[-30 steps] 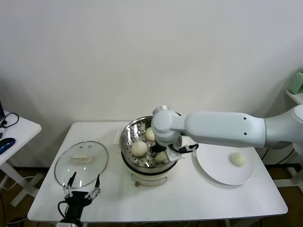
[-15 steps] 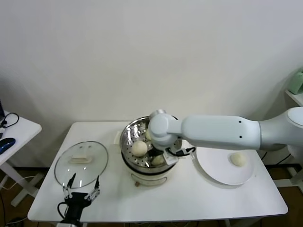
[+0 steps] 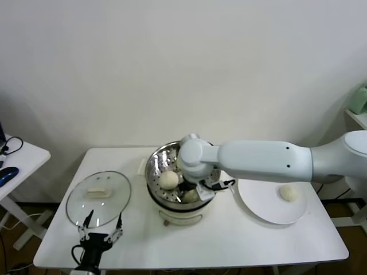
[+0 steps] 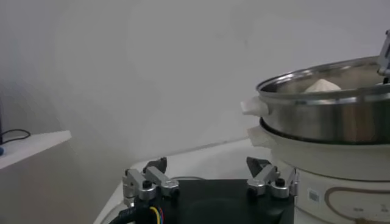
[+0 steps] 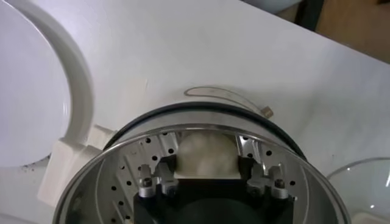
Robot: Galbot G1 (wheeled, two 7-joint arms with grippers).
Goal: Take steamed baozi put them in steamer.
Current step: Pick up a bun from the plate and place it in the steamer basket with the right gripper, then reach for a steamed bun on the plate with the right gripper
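Sitting in the steamer [image 5: 122,176], a baozi [image 5: 204,155] lies between right gripper [image 5: 207,182] fingers.

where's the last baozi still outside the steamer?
In the head view, that baozi sits alone on the white plate, at the table's right side, right of the steamer.

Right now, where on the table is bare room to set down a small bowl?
Bare patches: the front strip of the table before the steamer and plate, and the front right corner. Crowded: the left, with the glass lid and left gripper; the middle, where the right gripper works among baozi.
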